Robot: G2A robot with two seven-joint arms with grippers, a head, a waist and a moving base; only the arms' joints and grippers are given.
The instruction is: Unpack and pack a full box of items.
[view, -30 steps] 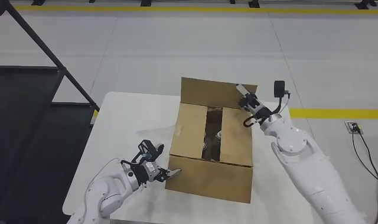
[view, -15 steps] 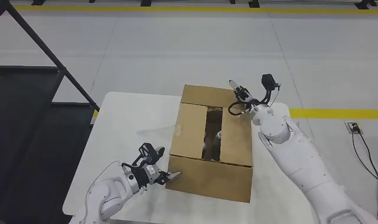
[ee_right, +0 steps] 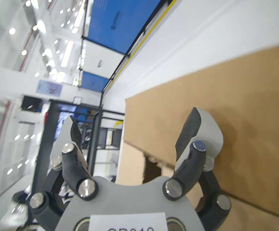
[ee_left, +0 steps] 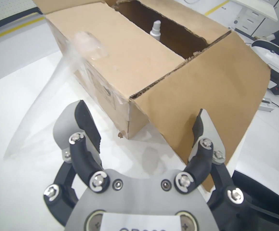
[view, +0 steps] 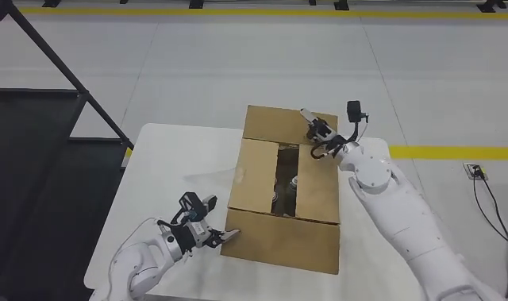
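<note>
Right hand (view: 308, 117) leftward, box (view: 258, 174) lengthwise front-to-back

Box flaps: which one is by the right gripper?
The brown cardboard flap at the far end, beside the right gripper; the other three are farther away.

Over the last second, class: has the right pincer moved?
Yes. The right pincer slid along the box's far flap, from its right corner toward the middle.

Left gripper (ee_left: 140, 111), jaws apart, near cardboard box (ee_left: 134, 56); white spray bottle (ee_left: 155, 28) inside.
</note>
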